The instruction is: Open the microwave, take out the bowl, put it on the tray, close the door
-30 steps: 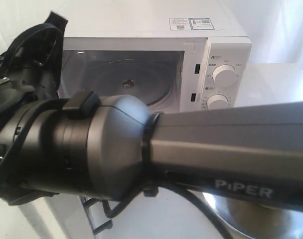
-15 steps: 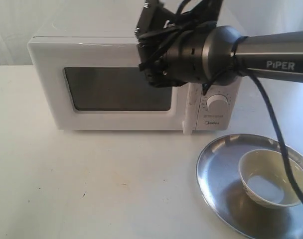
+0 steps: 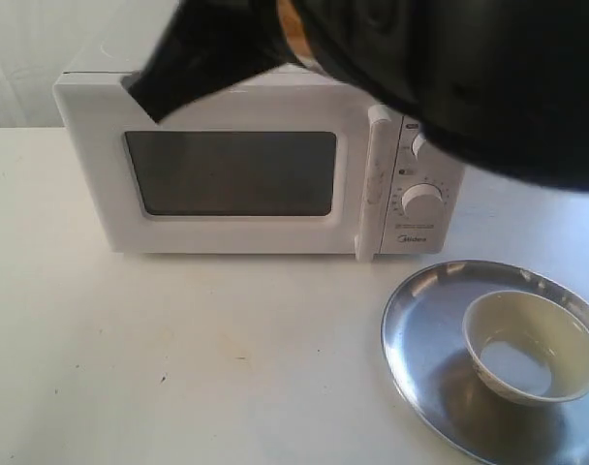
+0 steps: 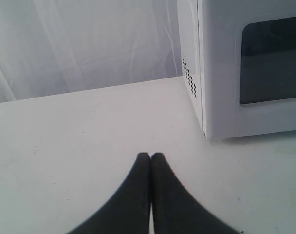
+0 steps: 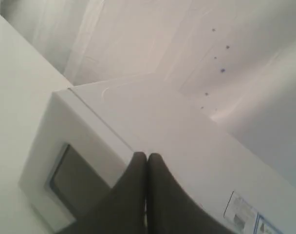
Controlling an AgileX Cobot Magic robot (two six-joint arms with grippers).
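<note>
Exterior view first: microwave (image 3: 236, 184) with door (image 3: 227, 232) flush shut, dark window facing out, tall handle (image 3: 375, 174) just beside the lower knob (image 3: 423, 200). On the table (image 3: 130, 358), tray (image 3: 420, 320) with bowl (image 3: 532, 346) upright inside, right of its middle. Both lie well below the blurred dark right arm (image 3: 469, 87) that fills the upper frame close to the lens.

Right wrist view: right gripper (image 5: 147, 157) with fingers pressed together tip to tip and gripping nothing, poised over the microwave's top front edge. Window corner showing past the tips, sticker (image 5: 240, 214) further along the top panel. Cannot tell whether the tips touch the casing.

Left wrist view: left gripper (image 4: 151, 157) likewise closed, fingers meeting at the tips and holding nothing, low over bare table. Microwave's vented side wall and a slice of the window ahead of the tips and off to one side — apart from them, not touching.
</note>
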